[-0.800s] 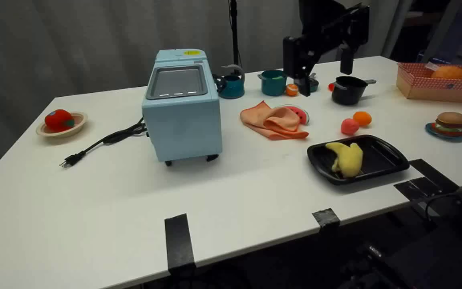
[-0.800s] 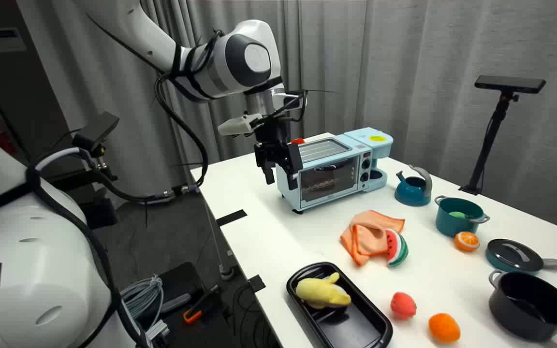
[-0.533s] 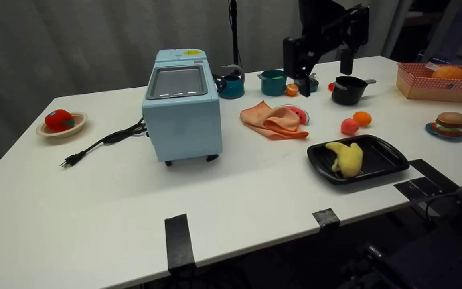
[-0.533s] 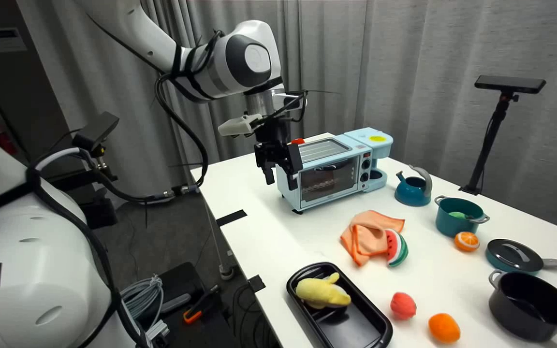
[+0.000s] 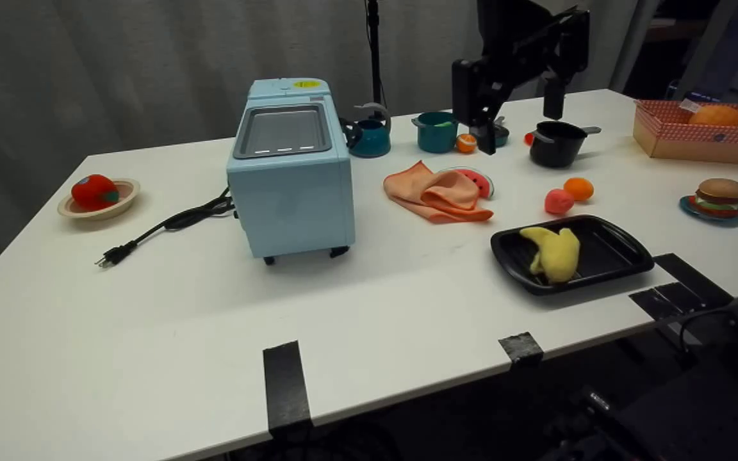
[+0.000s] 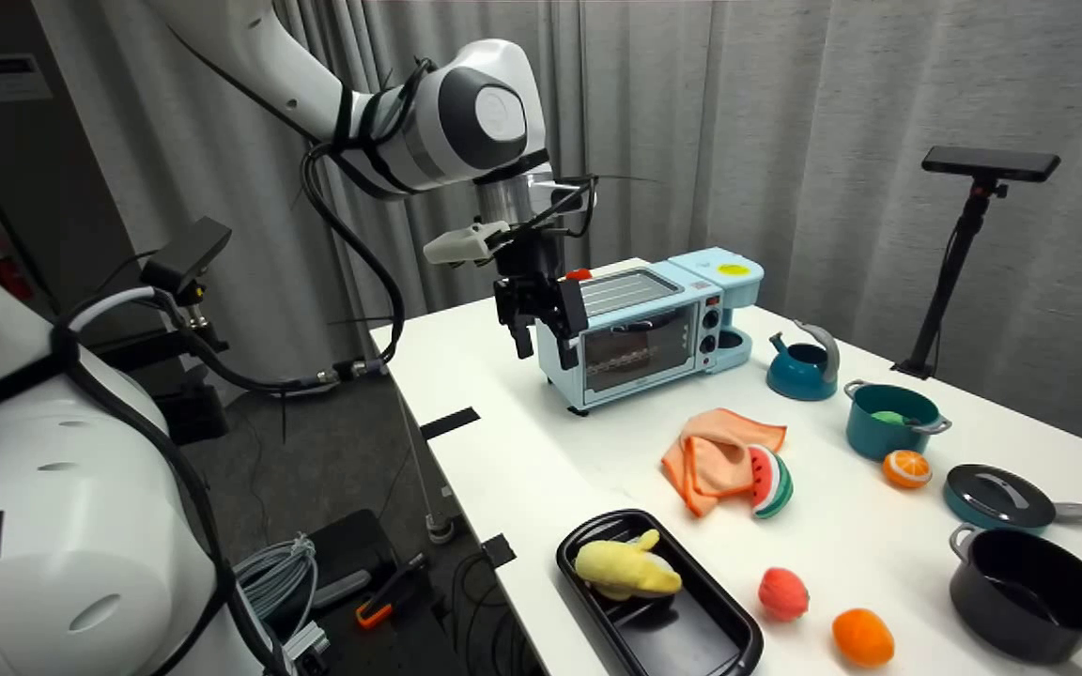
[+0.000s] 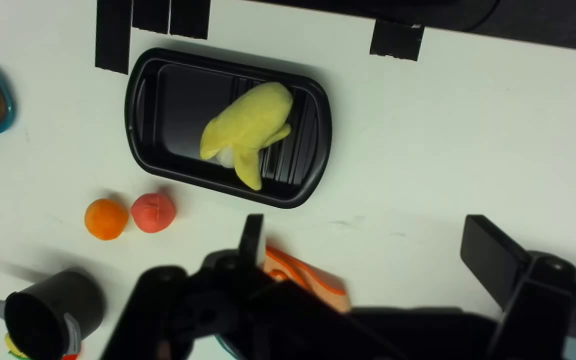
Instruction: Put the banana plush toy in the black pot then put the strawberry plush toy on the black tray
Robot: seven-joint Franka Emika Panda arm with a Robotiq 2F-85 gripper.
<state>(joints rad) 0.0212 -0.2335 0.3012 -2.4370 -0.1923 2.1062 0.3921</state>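
The pale-yellow banana plush toy lies in the black tray, toward one end; both also show in the wrist view, the toy on the tray's ridged part. The red strawberry plush toy sits on the table beside the tray, next to an orange fruit. The black pot stands farther off, upright with its mouth up; it also shows in the wrist view. My gripper is open and empty. It hangs above the table near the oven in an exterior view, apart from all the toys.
A light-blue toaster oven stands by the gripper. An orange cloth and a watermelon slice lie mid-table. The orange fruit is beside the strawberry. A teal pot, kettle and pan stand at the back.
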